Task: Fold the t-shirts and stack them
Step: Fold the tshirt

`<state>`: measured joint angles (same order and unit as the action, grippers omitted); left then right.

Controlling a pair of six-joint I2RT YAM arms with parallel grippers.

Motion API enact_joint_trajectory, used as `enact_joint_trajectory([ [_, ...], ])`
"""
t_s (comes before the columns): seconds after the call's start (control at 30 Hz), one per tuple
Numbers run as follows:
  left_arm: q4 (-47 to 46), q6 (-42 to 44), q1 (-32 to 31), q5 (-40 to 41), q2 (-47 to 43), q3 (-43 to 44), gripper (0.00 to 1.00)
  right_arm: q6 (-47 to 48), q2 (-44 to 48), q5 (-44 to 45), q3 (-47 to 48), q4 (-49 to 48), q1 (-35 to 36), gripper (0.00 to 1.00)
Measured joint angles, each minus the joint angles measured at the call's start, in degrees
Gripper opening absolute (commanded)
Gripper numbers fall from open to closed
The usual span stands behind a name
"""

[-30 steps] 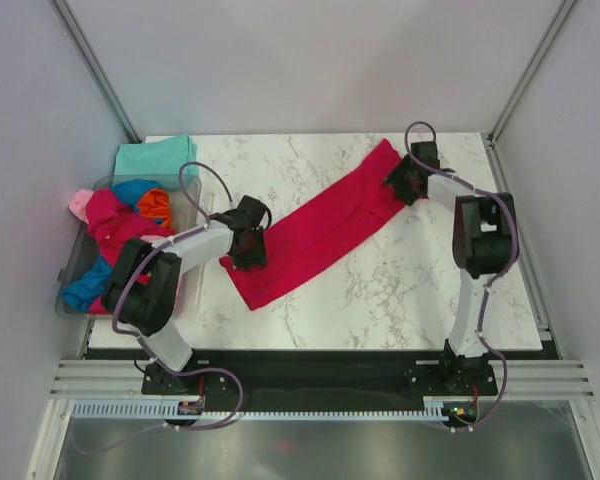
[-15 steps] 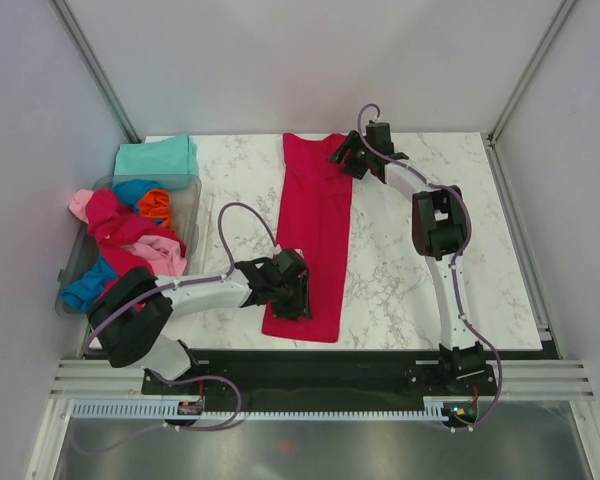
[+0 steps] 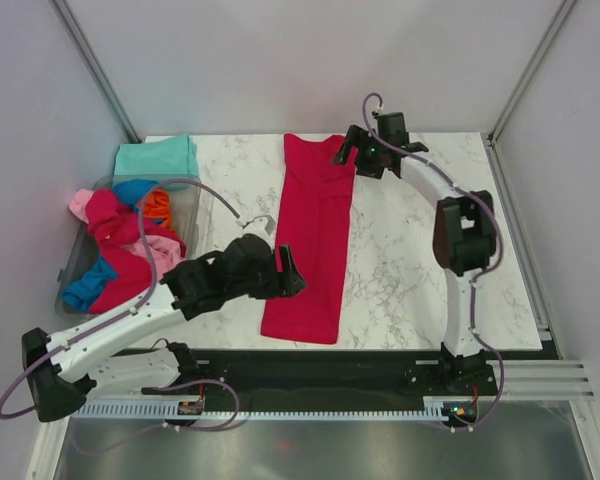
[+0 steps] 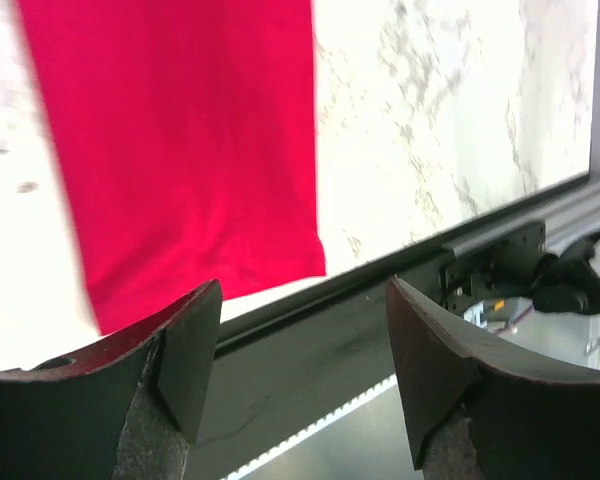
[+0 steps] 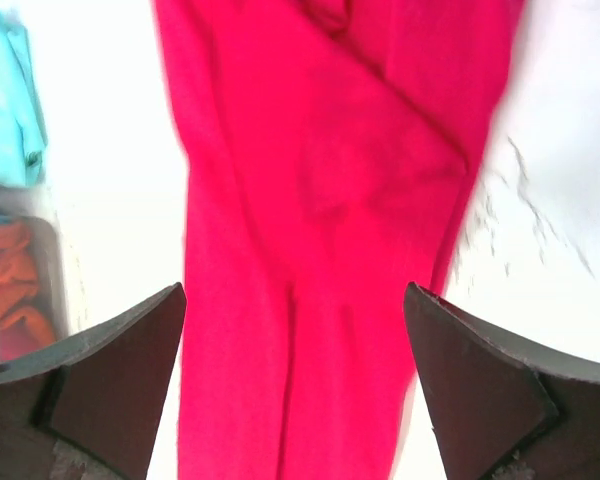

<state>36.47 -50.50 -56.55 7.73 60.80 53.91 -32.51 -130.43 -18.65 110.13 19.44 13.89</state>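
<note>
Lying smooth on veined marble (image 3: pixel 410 250); long, narrow crimson t-shirt (image 3: pixel 315 240).

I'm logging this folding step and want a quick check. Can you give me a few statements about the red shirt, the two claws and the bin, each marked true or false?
1. The red shirt lies as a long strip on the table. True.
2. The left claw is shut on the shirt's near hem. False: it is open and holds nothing.
3. The mint-teal shirt lies inside the clear bin. False: it lies on the table, beyond the bin.
4. The right claw is open above the red shirt's far end. True.
</note>
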Motion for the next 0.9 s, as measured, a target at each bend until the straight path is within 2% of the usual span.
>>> enact_joint_trajectory([
  [0.2, 3.26, 0.20, 8.92, 1.18, -7.32, -7.34, 0.73, -0.13, 33.48, 9.33, -30.58, 0.26, 4.48, 0.98],
  [0.3, 4.72, 0.17, 11.21, 0.68, -7.32, -13.33, 0.72, -3.67, 51.23, 13.73, -49.18, -1.05, 13.18, 0.96],
  [0.4, 5.66, 0.17, 11.89, 0.00, -7.85, -17.16, 0.72, -9.73, 64.67, 14.62, -68.13, -2.16, 21.24, 0.91],
  [0.5, 4.94, 0.20, 12.41, -0.59, -9.18, -19.58, 0.72, -15.91, 70.86, 16.72, -79.76, -0.26, 25.94, 0.88],
  [0.57, 4.15, 0.20, 12.61, -0.85, -9.86, -21.09, 0.72, -19.34, 72.76, 18.58, -83.25, 0.98, 30.27, 0.87],
  [0.7, 1.97, 0.17, 12.63, -1.81, -9.60, -23.67, 0.72, -24.70, 72.08, 21.75, -83.78, -0.76, 38.56, 0.85],
  [0.83, -0.11, 0.17, 12.70, -2.47, -8.13, -25.51, 0.72, -28.63, 65.35, 24.41, -83.06, -4.13, 45.13, 0.81],
  [0.9, -1.36, 0.17, 12.76, -3.10, -7.41, -26.47, 0.72, -30.36, 62.45, 26.38, -81.70, -4.79, 48.35, 0.74],
])
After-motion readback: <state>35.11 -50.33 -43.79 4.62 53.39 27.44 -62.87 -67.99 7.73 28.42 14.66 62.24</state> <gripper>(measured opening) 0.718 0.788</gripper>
